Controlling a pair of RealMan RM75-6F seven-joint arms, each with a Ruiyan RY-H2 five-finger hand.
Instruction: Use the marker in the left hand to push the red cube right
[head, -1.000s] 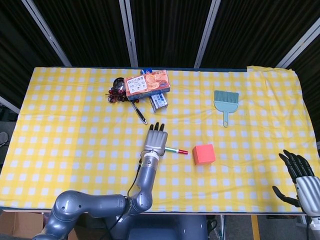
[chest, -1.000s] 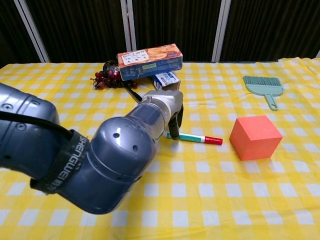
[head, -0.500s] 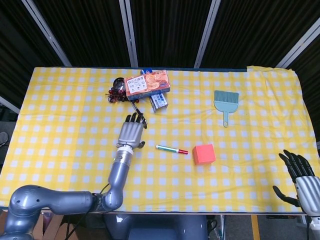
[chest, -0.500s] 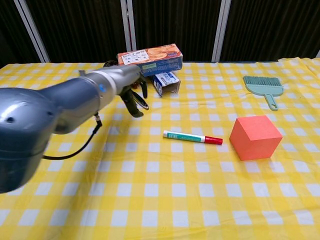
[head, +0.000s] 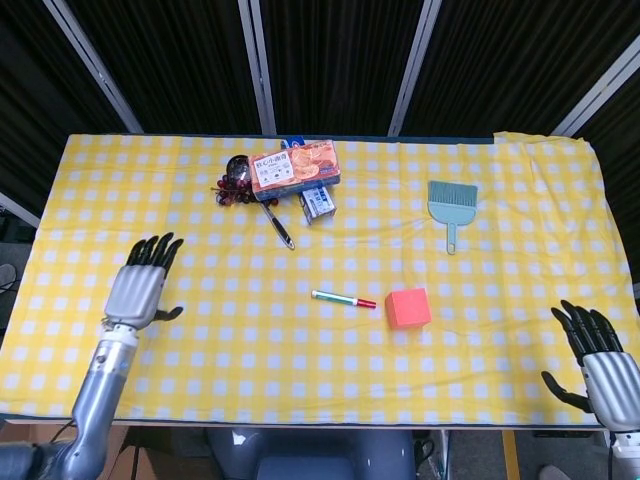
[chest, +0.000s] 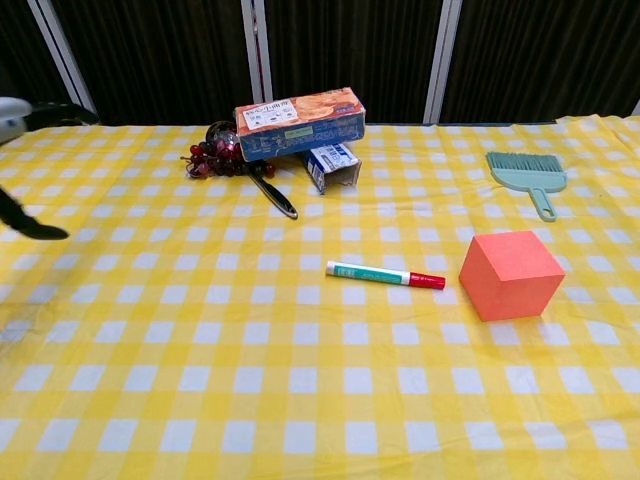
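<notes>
The red cube (head: 408, 308) (chest: 511, 274) sits on the yellow checked cloth, right of centre. A marker (head: 343, 298) (chest: 385, 274) with a white body and red cap lies flat just left of the cube, cap end toward it, a small gap between them. My left hand (head: 143, 284) is far to the left of the marker, fingers spread and holding nothing; the chest view catches only its fingers (chest: 20, 112) at the left edge. My right hand (head: 598, 360) hovers at the table's front right corner, fingers apart and empty.
At the back stand a cracker box (head: 294, 168) on a smaller blue-white box (head: 317, 202), with a bunch of grapes (head: 230, 190) and a black-handled spoon (head: 272, 217) beside them. A teal hand brush (head: 451, 206) lies at the back right.
My left hand has let go of the marker and swung far left across the table. The marker lies where it was released; the cube has not moved.
</notes>
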